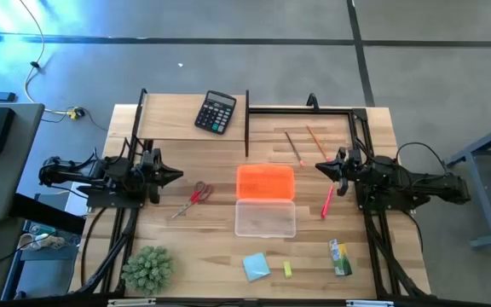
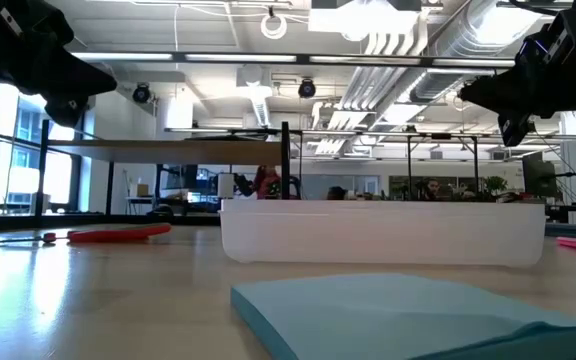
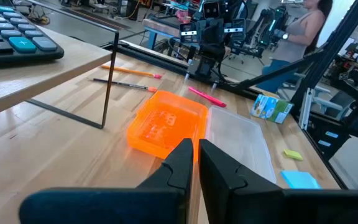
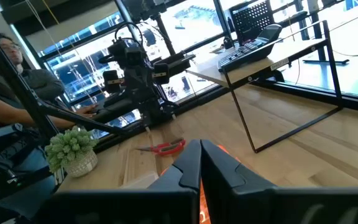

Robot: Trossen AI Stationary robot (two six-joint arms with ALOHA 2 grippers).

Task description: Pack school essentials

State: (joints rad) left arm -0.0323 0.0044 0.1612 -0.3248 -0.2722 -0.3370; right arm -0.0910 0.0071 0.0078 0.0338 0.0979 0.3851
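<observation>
The open pencil case lies mid-table, with an orange half (image 1: 265, 182) and a clear half (image 1: 265, 218). Red-handled scissors (image 1: 199, 194) lie flat to its left. Two wooden pencils (image 1: 295, 147) lie beyond it, and the pink pen (image 1: 327, 202) lies to its right. The light-blue notepad (image 1: 257, 266), the yellow block (image 1: 287, 269) and the green-yellow packet (image 1: 340, 257) lie near the front edge. My left gripper (image 1: 176, 175) hovers shut left of the case, above the table. My right gripper (image 1: 320, 167) hovers shut to the case's right, over the pen's far end.
A black calculator (image 1: 216, 112) rests on a raised wooden shelf at the far left. A thin black frame (image 1: 301, 109) borders the far right. A spiky green plant (image 1: 147, 269) stands at the near left corner. People show in the room beyond.
</observation>
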